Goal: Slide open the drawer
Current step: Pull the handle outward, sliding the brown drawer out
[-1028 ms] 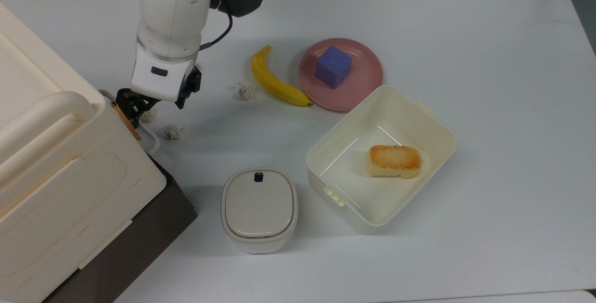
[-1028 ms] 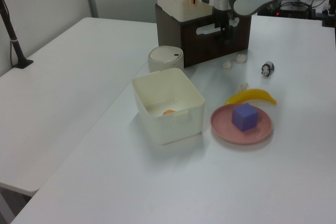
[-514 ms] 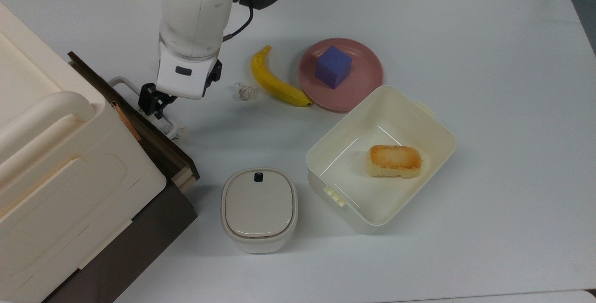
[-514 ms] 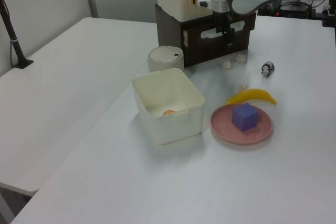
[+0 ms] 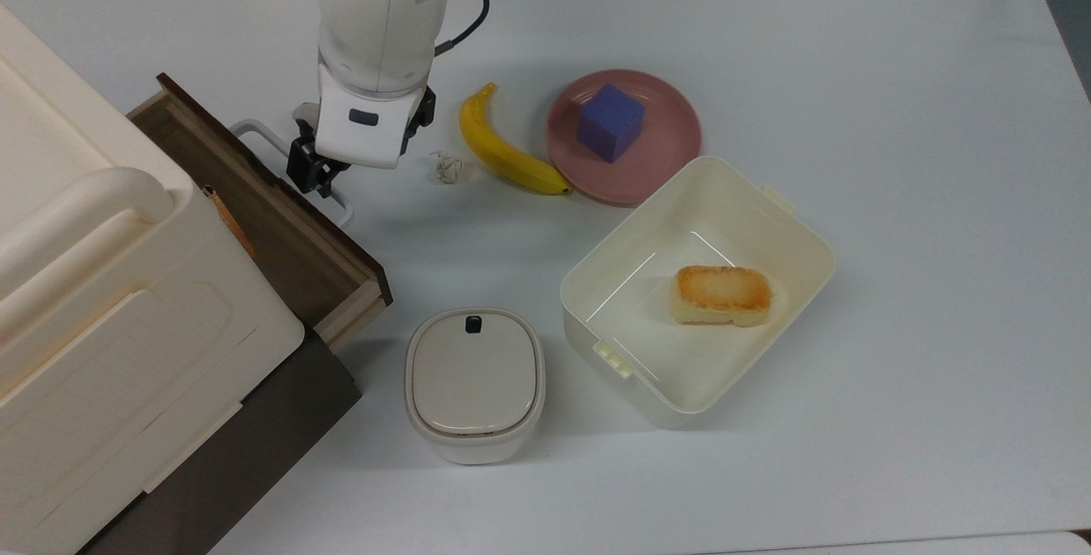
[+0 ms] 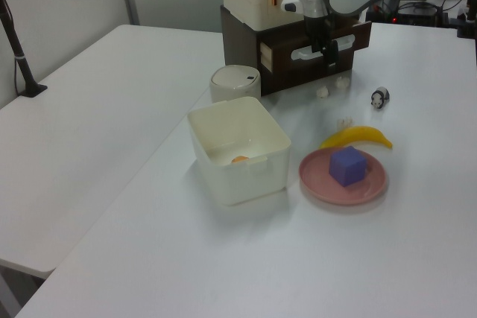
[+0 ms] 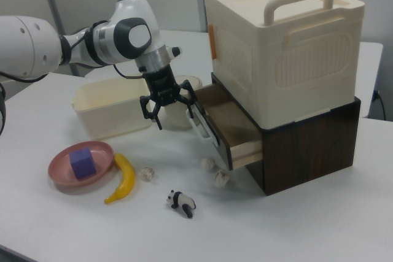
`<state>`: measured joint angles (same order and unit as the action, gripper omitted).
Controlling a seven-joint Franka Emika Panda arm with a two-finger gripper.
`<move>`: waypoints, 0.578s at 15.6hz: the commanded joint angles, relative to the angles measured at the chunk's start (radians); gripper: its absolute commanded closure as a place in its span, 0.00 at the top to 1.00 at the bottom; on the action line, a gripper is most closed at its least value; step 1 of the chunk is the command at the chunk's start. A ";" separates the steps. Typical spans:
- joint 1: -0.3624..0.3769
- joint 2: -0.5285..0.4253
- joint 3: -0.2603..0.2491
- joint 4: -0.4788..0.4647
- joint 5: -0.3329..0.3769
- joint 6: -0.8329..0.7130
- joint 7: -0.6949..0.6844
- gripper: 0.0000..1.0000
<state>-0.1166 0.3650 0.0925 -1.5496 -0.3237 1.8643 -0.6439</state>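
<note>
1. Gripper (image 7: 164,104) is open at the white loop handle (image 7: 198,122) of the drawer (image 7: 230,132).
2. Cream bin (image 5: 793,231) holds a toasted bread piece (image 5: 723,295); the pink plate (image 5: 665,150) carries a blue cube (image 5: 609,122).
3. That drawer, with dark front and light wood sides, sticks partly out of the dark cabinet (image 7: 313,145) under the cream box (image 7: 282,47).
</note>
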 commanded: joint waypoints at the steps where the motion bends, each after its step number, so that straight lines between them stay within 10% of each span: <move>1: 0.000 -0.035 0.038 -0.020 0.025 -0.085 0.009 1.00; 9: -0.005 -0.072 0.039 -0.012 0.077 -0.123 0.015 1.00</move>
<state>-0.1165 0.3302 0.1294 -1.5495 -0.2868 1.7618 -0.6439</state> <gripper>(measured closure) 0.000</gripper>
